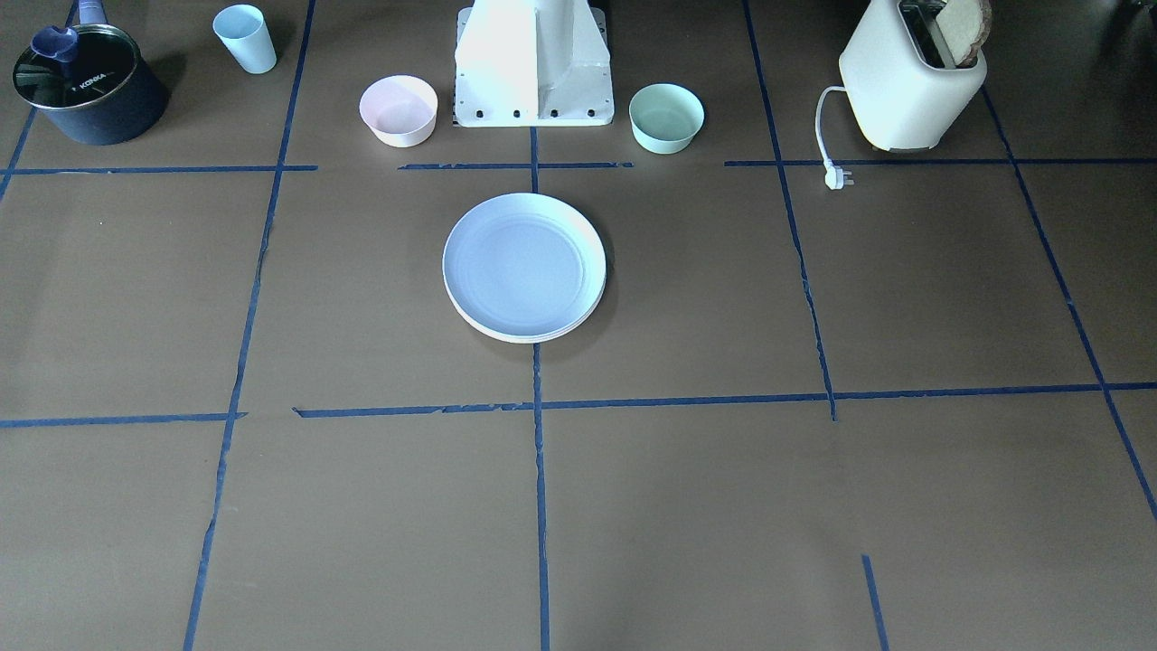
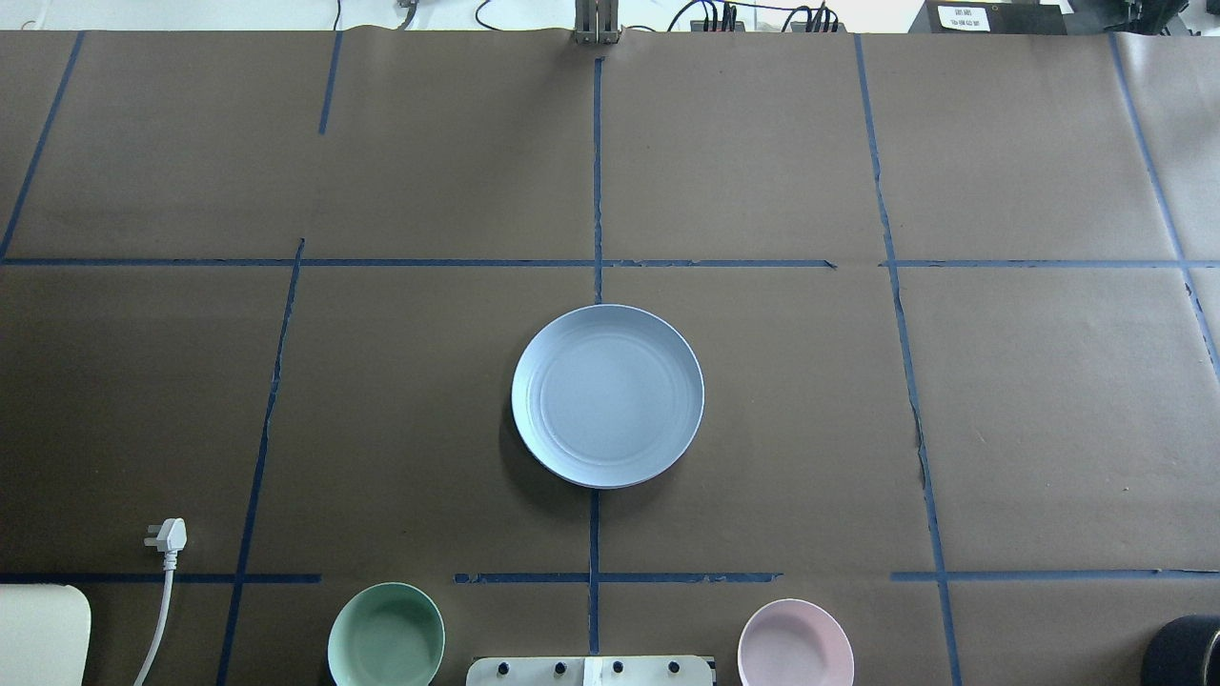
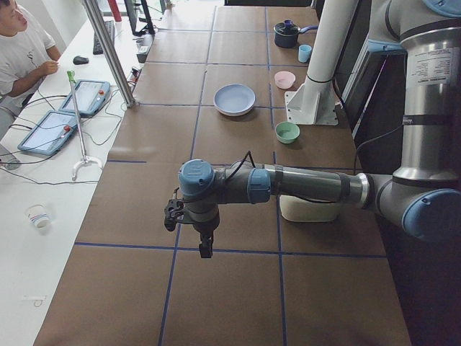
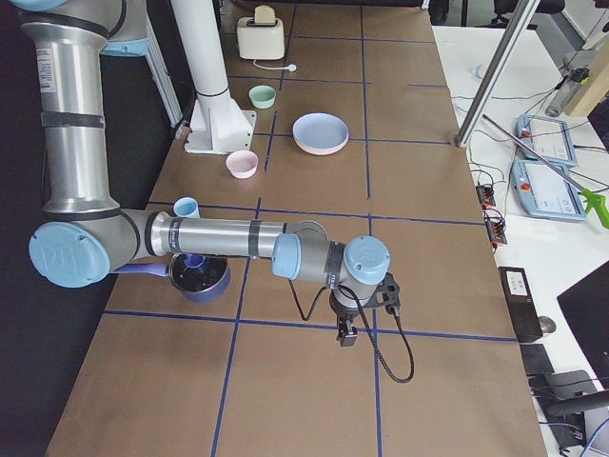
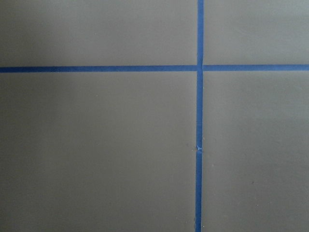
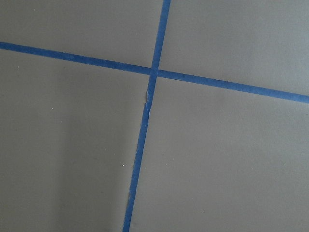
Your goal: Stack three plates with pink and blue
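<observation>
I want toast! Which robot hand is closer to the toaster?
Left. The left hand hangs over the table just out from the toaster; the right hand hangs at the opposite end, by the dark pot.

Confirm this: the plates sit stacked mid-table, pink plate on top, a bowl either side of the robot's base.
One error: the top plate is light blue, not pink, as the overhead exterior view shows. The rest stands.
</observation>
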Robot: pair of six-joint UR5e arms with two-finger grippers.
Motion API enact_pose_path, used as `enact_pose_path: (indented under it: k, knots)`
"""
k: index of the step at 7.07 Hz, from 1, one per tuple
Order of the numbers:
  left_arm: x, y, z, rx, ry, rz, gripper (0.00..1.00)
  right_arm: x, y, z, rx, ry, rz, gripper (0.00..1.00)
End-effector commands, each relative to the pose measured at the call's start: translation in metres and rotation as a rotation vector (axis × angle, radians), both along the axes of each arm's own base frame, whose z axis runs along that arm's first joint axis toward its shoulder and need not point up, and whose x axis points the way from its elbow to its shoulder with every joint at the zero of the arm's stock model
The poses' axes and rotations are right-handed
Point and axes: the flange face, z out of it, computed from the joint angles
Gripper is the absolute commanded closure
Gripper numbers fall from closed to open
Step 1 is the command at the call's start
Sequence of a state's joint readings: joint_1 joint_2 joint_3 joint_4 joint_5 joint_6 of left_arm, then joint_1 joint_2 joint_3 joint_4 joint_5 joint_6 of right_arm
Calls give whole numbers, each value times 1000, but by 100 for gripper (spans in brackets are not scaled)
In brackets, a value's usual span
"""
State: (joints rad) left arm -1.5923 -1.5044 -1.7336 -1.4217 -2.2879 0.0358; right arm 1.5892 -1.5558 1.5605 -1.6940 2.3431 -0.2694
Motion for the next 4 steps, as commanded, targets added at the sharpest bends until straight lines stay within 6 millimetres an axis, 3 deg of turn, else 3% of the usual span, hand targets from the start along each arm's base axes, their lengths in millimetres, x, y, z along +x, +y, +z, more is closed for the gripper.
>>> enact_pose_path:
  k: [1, 4]
  knots:
    - [1, 11, 8, -16, 6, 2, 0, 0, 0, -2, 4, 1, 1, 0]
    - [1, 11, 8, -17, 6, 2, 0, 0, -1, -11, 17, -3, 4, 0]
